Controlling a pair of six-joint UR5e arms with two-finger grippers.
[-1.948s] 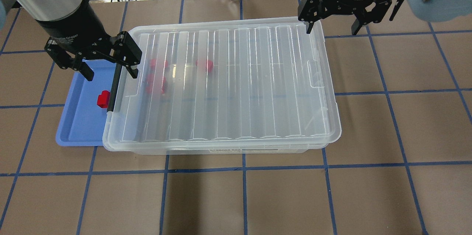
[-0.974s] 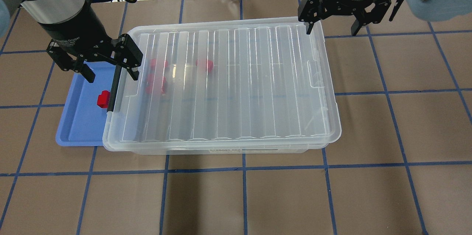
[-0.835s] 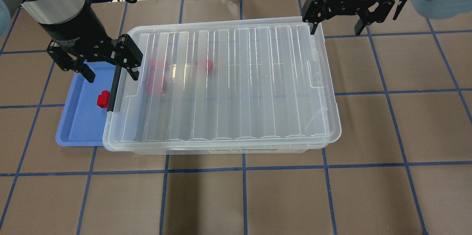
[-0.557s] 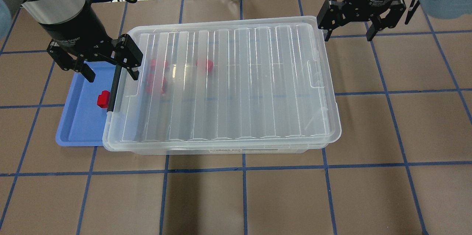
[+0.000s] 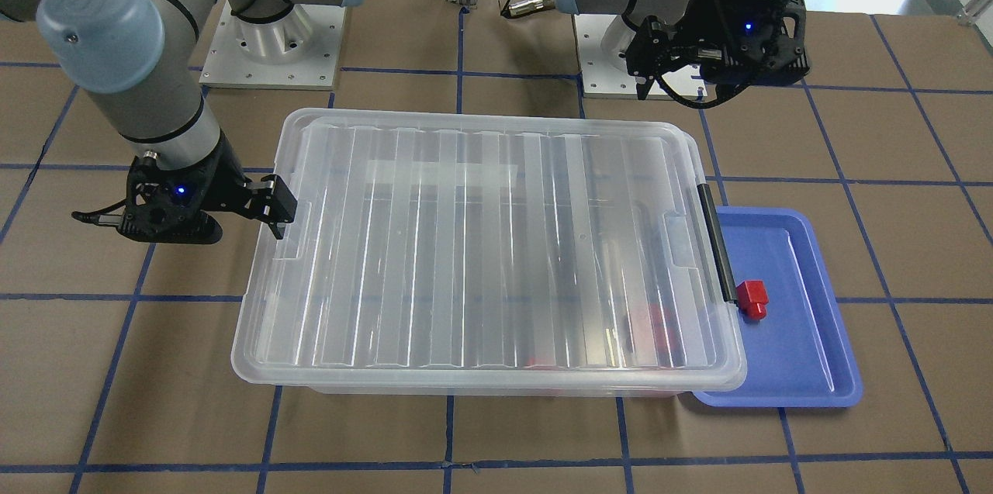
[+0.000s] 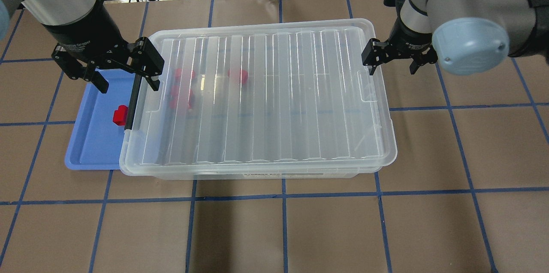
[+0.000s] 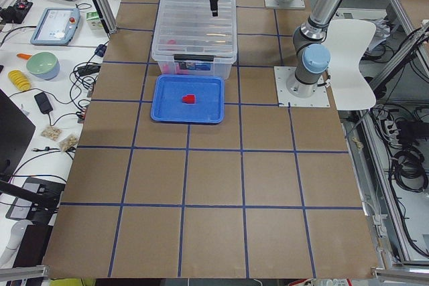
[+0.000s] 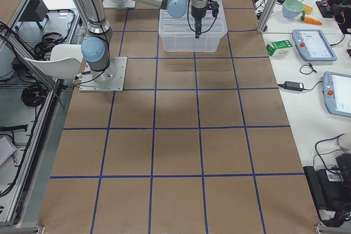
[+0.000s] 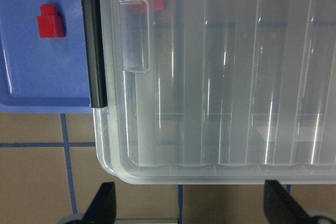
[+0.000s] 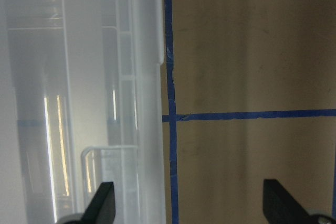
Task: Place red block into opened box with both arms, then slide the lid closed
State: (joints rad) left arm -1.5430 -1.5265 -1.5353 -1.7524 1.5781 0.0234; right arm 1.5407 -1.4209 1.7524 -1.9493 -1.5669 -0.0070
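Left tool [image 6: 128, 88] and right tool [image 6: 393, 70] both gape empty at the box's [image 6: 257, 173] short ends, while a red block [image 6: 120, 115] (light, rigid, probably best pinched across its flat sides) lies in the blue tray [image 6: 94, 148].

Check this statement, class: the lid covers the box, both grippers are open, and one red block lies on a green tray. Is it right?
No: the tray is blue, not green, as the overhead view shows. The lid covers the box, the left gripper and right gripper are open, and one red block lies on the tray.
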